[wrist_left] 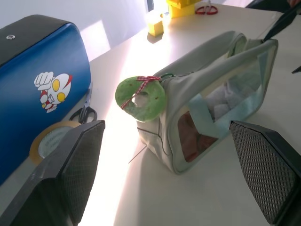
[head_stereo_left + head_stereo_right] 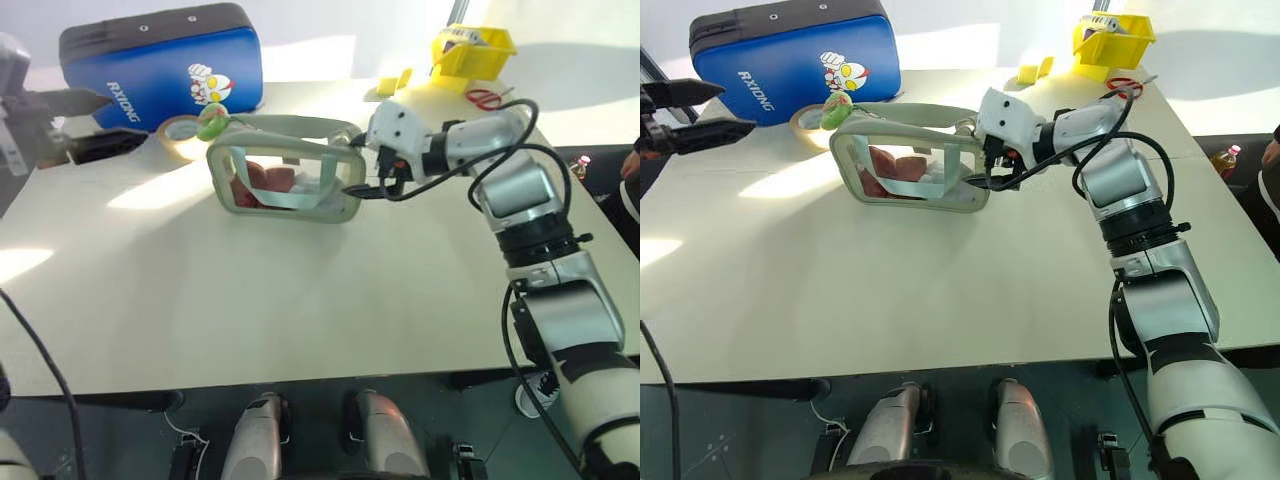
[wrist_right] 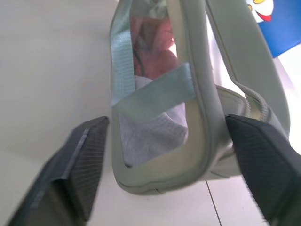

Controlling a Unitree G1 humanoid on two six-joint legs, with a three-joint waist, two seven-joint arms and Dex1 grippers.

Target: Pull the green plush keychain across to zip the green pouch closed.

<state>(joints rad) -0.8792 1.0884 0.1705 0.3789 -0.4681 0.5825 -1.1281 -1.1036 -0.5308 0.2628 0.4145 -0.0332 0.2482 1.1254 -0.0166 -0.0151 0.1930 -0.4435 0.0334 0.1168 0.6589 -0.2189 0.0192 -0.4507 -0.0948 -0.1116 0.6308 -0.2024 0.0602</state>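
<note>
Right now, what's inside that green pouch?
Through the pouch's clear side: something red and white fabric. What they are, or what's beneath, is covered.

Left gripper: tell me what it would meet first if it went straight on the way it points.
The open left gripper would probably first meet the pale sage-green fabric pouch, at the end carrying the bright-green fuzzy ring keychain; depth is uncertain.
</note>
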